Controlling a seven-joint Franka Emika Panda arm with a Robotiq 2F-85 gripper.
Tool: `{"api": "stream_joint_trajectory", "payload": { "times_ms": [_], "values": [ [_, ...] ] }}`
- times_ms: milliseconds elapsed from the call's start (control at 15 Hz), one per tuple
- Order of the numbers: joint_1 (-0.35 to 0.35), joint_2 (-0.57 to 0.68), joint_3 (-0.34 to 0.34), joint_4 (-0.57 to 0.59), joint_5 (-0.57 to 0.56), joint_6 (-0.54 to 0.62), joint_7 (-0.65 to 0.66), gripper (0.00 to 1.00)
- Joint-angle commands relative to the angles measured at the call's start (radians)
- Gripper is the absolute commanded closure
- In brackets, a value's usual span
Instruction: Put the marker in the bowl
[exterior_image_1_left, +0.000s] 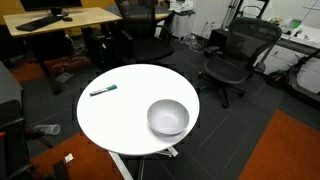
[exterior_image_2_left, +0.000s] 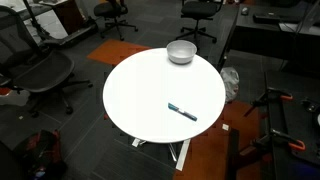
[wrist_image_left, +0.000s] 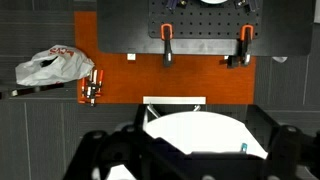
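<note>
Wrist view is showing the dark Robotiq gripper (wrist_image_left: 185, 160) hanging high above the round white table (wrist_image_left: 205, 128), its fingers spread wide and gripping nothing. In an exterior view the small dark-blue marker with a teal end (exterior_image_1_left: 103, 90) is lying flat at centre left, well apart from the plain white round bowl (exterior_image_1_left: 168, 118) at lower right. Doing the reach well probably means centring over the marker's middle, turning the jaws across its thin body and closing low.
</note>
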Motion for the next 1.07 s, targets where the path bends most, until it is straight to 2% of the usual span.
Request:
{"api": "stream_joint_trajectory", "payload": {
  "times_ms": [0,400,733,1000],
  "values": [
    [0.001,0.0,-0.001,0.001,0.0,-0.002,0.001,0.0],
    [0.004,-0.003,0.006,-0.006,0.004,0.008,0.011,0.0],
    [0.035,-0.048,0.054,-0.071,0.043,0.073,0.053,0.0],
    [0.056,-0.071,0.11,-0.143,0.088,0.15,0.141,0.0]
  ]
}}
